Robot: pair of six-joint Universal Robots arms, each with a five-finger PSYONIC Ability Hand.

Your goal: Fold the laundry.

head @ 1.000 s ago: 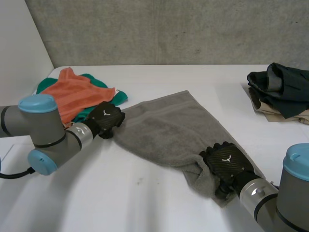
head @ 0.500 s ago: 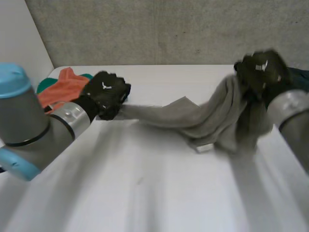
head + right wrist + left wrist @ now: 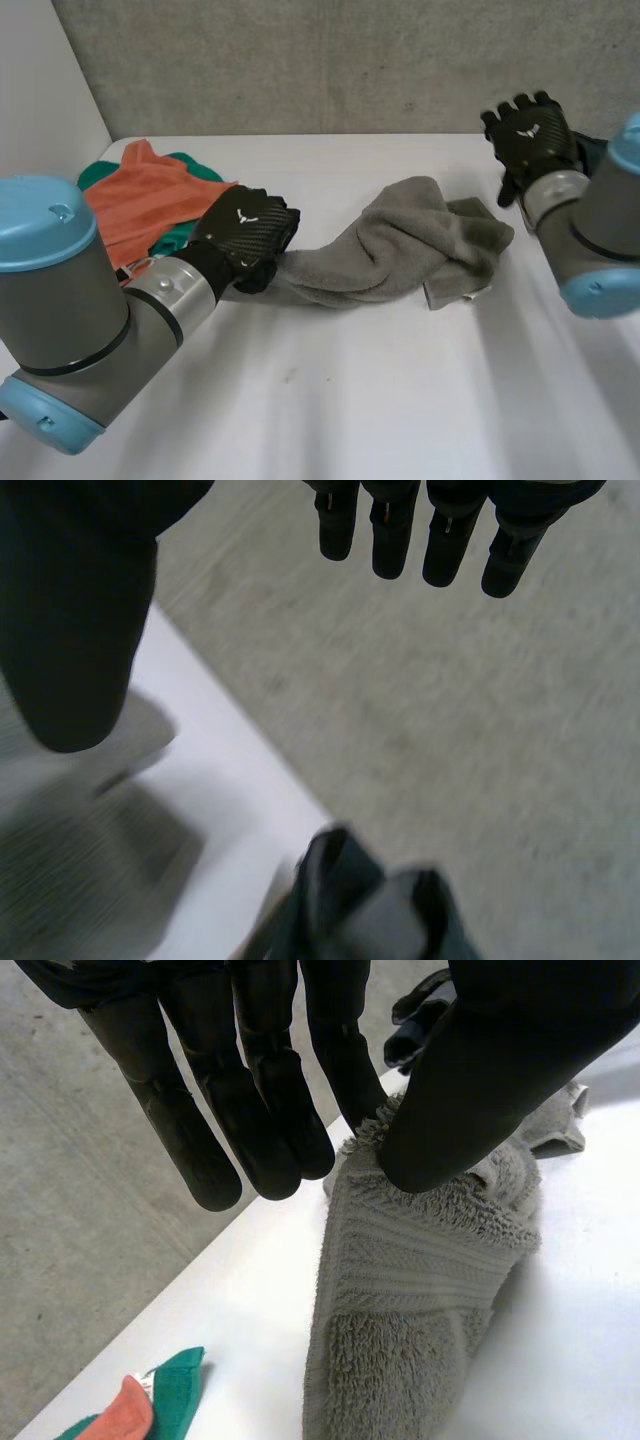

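A grey towel [image 3: 400, 245] lies bunched in a long heap across the middle of the white table [image 3: 330, 400]. My left hand [image 3: 245, 235] holds the towel's left end well above the table. In the left wrist view the thumb [image 3: 470, 1070] pinches the towel's edge [image 3: 400, 1260] against the fingers [image 3: 250, 1110]. My right hand [image 3: 530, 135] is raised at the back right, above and beyond the towel's right end. Its fingers [image 3: 400, 530] are straight and spread, the thumb [image 3: 70, 610] apart, with nothing between them.
An orange cloth [image 3: 150, 200] lies over a green one [image 3: 185, 235] at the back left, close behind my left hand. Dark clothes [image 3: 370, 900] are piled at the back right, under my right hand. The table ends at a grey concrete wall [image 3: 330, 60].
My right hand swung its end of the towel up and across, then let go and opened. The towel dropped into a bunched heap. My left hand lifted and kept its end.
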